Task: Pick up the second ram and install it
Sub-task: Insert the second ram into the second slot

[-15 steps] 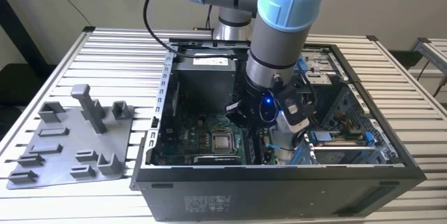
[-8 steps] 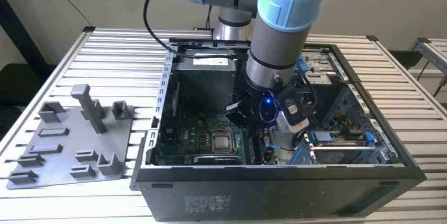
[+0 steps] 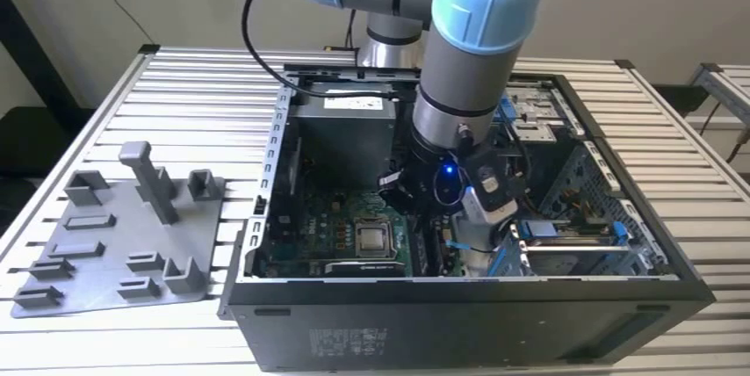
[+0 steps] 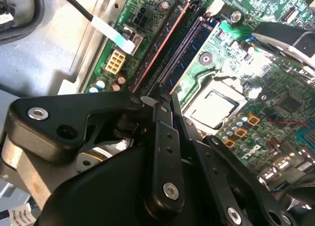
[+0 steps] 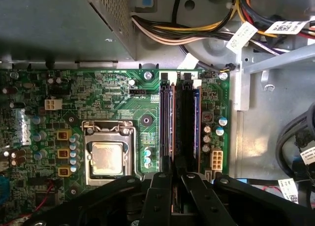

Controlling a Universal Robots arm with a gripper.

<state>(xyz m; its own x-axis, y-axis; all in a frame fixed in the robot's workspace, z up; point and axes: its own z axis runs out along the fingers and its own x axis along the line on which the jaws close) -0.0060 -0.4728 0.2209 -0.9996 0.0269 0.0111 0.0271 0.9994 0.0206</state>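
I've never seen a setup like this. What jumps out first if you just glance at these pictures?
First, the big grey and blue robot arm reaching down into an open black computer case on a slatted table. Inside lies a green motherboard with a square silver processor in its socket, and the black gripper sits right over the long memory slots beside it. A grey tray with upright pegs rests at the exterior view's left.

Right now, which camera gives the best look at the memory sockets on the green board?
The first wrist view: it looks straight down on the memory sockets, showing their upper part beyond the end effector. The second wrist view shows them slanted, partly behind the end effector. In the exterior view the arm largely covers that area.
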